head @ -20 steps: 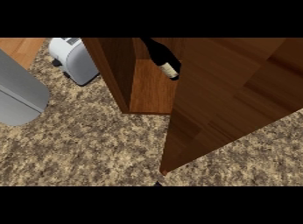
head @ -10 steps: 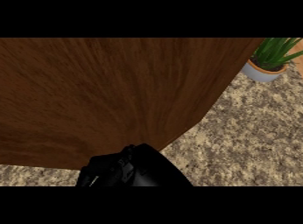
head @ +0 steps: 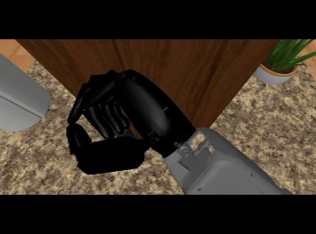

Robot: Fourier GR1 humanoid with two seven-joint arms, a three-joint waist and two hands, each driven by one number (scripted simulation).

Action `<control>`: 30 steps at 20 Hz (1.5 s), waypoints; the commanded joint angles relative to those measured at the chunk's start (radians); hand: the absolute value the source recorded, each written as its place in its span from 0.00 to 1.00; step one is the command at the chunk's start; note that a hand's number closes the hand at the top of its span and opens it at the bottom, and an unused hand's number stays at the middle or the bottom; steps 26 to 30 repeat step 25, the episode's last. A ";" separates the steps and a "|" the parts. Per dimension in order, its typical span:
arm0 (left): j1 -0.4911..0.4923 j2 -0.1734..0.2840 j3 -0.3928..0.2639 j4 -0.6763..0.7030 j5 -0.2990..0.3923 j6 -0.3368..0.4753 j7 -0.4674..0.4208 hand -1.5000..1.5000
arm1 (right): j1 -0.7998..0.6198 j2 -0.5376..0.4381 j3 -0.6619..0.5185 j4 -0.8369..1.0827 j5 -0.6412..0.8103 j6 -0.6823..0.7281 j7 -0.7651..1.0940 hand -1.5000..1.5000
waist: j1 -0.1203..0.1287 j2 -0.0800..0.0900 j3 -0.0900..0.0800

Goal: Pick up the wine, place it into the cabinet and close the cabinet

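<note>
The wooden cabinet stands at the back of the counter, and its partly open door shows as one flat brown face with a thin seam down the middle. No wine bottle shows anywhere. My right hand is in front of the cabinet's lower middle, its grey forearm coming in from the lower right. The fingers and thumb are curled inward with nothing visible between them. The hand hides part of the cabinet's lower edge. My left hand does not show.
A grey rounded appliance stands at the left edge. A potted green plant sits at the cabinet's right. Speckled granite counter lies in front of the cabinet and on both sides of my forearm.
A second ago the cabinet door stood open with the wine bottle inside. The door then swung across the view. Now the door is still partly open and my right hand is in front of it.
</note>
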 commanded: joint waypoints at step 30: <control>-0.309 -0.144 -0.256 0.042 -0.178 0.207 0.174 0.00 | -0.152 -0.144 -0.287 0.525 -0.009 0.187 -0.389 1.00 | -0.027 0.014 -0.001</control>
